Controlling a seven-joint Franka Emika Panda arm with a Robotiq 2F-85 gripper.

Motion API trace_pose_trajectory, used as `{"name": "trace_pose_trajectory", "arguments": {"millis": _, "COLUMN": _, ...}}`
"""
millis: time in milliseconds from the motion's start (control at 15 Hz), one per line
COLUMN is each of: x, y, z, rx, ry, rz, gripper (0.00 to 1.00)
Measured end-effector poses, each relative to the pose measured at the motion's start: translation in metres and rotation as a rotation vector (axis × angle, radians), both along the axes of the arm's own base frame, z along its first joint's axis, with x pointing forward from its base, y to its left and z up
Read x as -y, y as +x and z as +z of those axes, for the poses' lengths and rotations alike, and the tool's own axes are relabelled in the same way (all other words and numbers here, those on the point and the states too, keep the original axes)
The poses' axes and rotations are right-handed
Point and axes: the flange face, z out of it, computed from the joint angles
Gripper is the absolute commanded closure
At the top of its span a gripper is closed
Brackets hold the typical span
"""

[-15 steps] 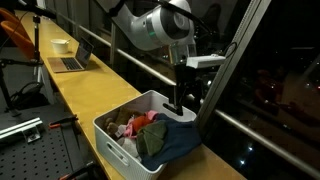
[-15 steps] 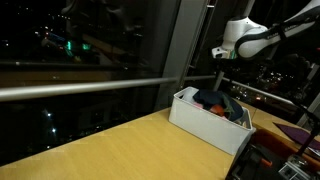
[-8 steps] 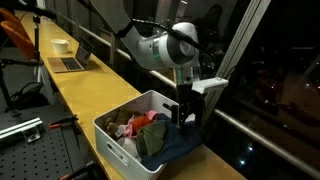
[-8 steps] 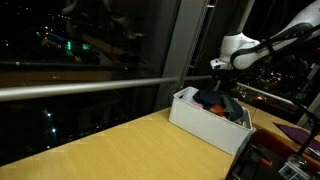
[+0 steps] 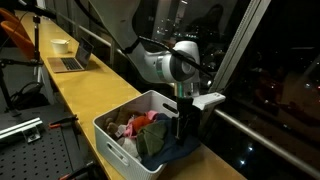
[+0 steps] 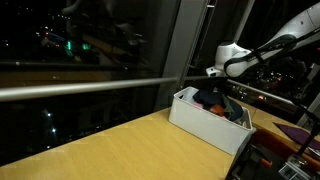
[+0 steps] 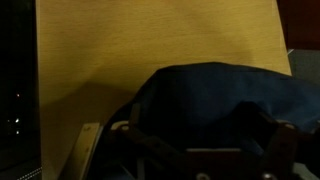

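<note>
- Wooden counter [image 5: 82, 92] runs long and narrow beside the window, and a white bin [image 5: 118, 138] sits near its end.
- Blue cloth [image 5: 168, 146] is heaped in the bin's window-side half. It rises above the rim and spills over the corner nearest the glass.
- Red, pink, brown, whitish and green clothes [image 5: 138, 124] fill the other half of the bin, touching the blue cloth.
- The tool [image 5: 185, 120] hangs at a slant at the bin's far wall, low over the blue cloth, with its jaws spread wide and nothing clasped between them. Whether the tips touch the fabric cannot be told.
- In the wrist view the blue cloth [image 7: 215, 95] bulges between the two fingers [image 7: 131, 141], and bare counter [image 7: 150, 40] lies beyond it.
- A metal window rail [image 6: 90, 88] and a slanted post [image 5: 232, 62] stand close on the glass side, so room there is tight.
- In an exterior view the counter [image 6: 115, 148] lies open on the near side of the bin [image 6: 205, 122].
- A laptop [image 5: 70, 62] and a bowl [image 5: 60, 45] sit close together, far down the counter.
</note>
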Motion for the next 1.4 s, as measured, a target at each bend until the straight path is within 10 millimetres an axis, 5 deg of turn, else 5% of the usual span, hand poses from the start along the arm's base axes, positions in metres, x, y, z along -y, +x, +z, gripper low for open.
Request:
{"name": "trace_pose_trajectory", "arguments": {"millis": 667, "x": 0.006, "y": 0.008, "z": 0.007, "rx": 0.027, "ry": 0.022, "rz": -0.026, "gripper": 1.00}}
{"name": "trace_pose_trajectory", "arguments": {"millis": 1067, "x": 0.005, "y": 0.010, "z": 0.025, "rx": 0.050, "ry": 0.025, "rz": -0.036, "gripper": 0.99}}
{"name": "trace_pose_trajectory", "arguments": {"millis": 1400, "x": -0.019, "y": 0.009, "z": 0.080, "rx": 0.073, "ry": 0.012, "rz": -0.048, "gripper": 0.99}}
